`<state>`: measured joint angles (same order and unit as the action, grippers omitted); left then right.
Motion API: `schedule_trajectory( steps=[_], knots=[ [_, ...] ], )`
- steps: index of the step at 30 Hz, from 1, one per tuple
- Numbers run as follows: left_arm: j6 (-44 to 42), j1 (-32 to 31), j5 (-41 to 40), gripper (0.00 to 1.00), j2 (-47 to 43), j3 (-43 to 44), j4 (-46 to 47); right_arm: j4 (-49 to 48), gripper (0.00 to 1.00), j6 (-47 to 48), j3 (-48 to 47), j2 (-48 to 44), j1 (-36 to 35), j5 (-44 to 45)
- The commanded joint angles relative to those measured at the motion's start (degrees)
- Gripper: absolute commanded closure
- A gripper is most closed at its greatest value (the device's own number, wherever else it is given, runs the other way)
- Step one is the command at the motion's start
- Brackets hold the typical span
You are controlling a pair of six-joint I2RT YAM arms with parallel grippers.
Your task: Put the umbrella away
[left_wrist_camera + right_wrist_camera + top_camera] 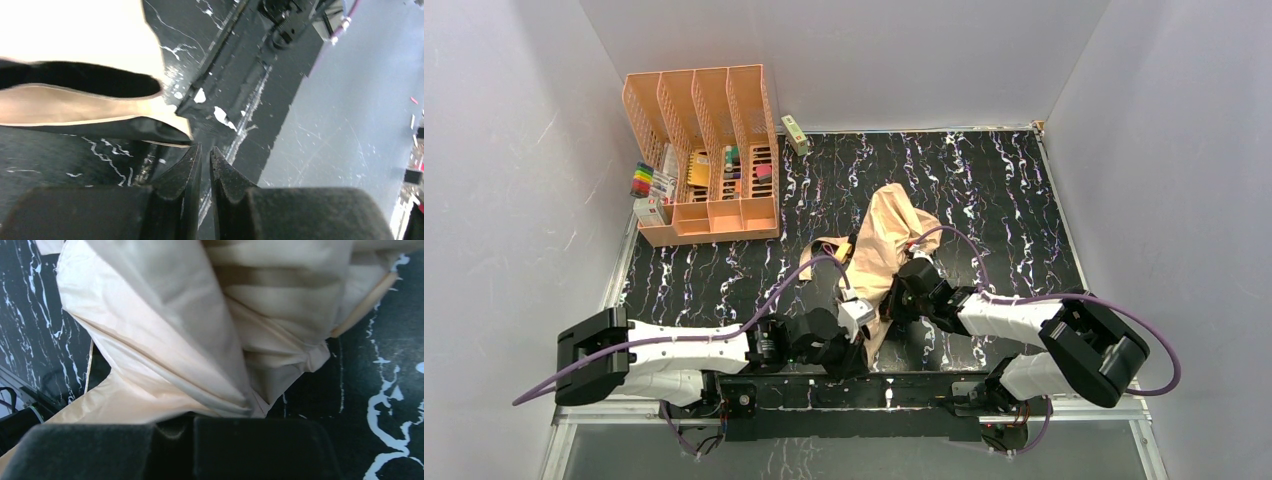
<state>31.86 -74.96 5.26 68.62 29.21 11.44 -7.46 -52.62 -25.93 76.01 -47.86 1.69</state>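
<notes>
The umbrella (886, 238), pale peach-tan fabric, lies folded but loose on the black marbled table (984, 190), running from the middle toward the near edge. Its strap (822, 250) trails to the left. My right gripper (903, 291) is at the umbrella's near right side. In the right wrist view the fabric (165, 330) covers the fingertips and runs in between the close-set jaws, so the right gripper (175, 417) looks shut on it. My left gripper (858, 330) is at the umbrella's near end. In the left wrist view the left gripper (205, 150) is shut and empty, just below the fabric edge (75, 107).
A peach-orange slotted desk organizer (705, 150) stands at the back left, with a box of coloured markers (651, 186) beside it. A small green box (795, 134) lies by the back wall. The metal base rail (884, 392) runs along the near edge. White walls enclose three sides.
</notes>
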Motion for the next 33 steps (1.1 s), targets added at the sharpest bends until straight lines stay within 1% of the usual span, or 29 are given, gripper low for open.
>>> schedule_trajectory(
  steps=[1, 5, 9, 12, 13, 14, 16, 18, 20, 22, 24, 27, 29, 33],
  knots=[
    [-0.3, -1.33, 6.75, 0.88, -0.8, -1.45, -0.1, -0.78, 1.0, 0.79, 1.05, 0.7, 0.98, 2.39],
    [1.0, -2.07, 5.13, 0.87, -3.76, -3.15, -2.54, -0.8, 1.0, 1.23, 1.06, 1.02, 1.27, 2.26],
    [2.78, -2.2, 2.17, 0.86, -9.5, -4.49, -5.45, 0.27, 1.0, 2.23, 0.63, -0.05, 1.27, 2.34],
    [4.69, -2.21, -3.62, 0.76, -16.35, -4.43, -9.4, 0.52, 1.0, 3.53, 0.62, -3.02, 1.28, 1.86],
    [5.71, -2.21, -8.2, 0.7, -18.43, -4.02, -10.9, 0.56, 1.0, 4.36, 0.62, -4.38, 1.28, 1.53],
    [6.22, -2.21, -10.24, 0.66, -20.37, -3.66, -12.9, 0.61, 1.0, 5.04, 0.7, -5.92, 1.27, 1.08],
    [8.01, -2.21, -15.7, 0.56, -23.36, -1.69, -15.86, 1.24, 0.96, 6.51, 0.79, -9.44, 1.28, 0.19],
    [7.89, -2.21, -19.31, 0.47, -24.73, 0.65, -16.92, 3.74, 0.92, 7.68, 0.51, -13.52, 1.27, -0.28],
    [7.5, -2.23, -22.23, 0.42, -24.38, 4.36, -17.82, 7.37, 0.87, 8.61, 0.01, -18.66, 1.28, 0.06],
    [7.22, -2.17, -25.0, 0.4, -23.0, 7.75, -17.87, 13.26, 0.84, 8.72, -0.52, -23.52, 1.28, 1.41],
    [7.52, -2.13, -28.48, 0.37, -20.76, 10.8, -18.46, 17.81, 0.84, 8.7, -0.85, -28.55, 1.28, 3.78],
    [7.46, -2.12, -32.63, 0.28, -15.27, 14.6, -19.35, 22.19, 0.83, 8.67, -1.27, -35.36, 1.27, 5.94],
    [7.54, -2.04, -34.56, 0.26, -11.18, 16.86, -21.11, 24.51, 0.83, 8.62, -2.37, -37.83, 1.27, 6.84],
    [12.55, -2.02, -37.69, 0.25, -5.04, 20.44, -28.34, 26.96, 0.81, 8.76, -4.34, -38.21, 1.28, 7.05]
  ],
)
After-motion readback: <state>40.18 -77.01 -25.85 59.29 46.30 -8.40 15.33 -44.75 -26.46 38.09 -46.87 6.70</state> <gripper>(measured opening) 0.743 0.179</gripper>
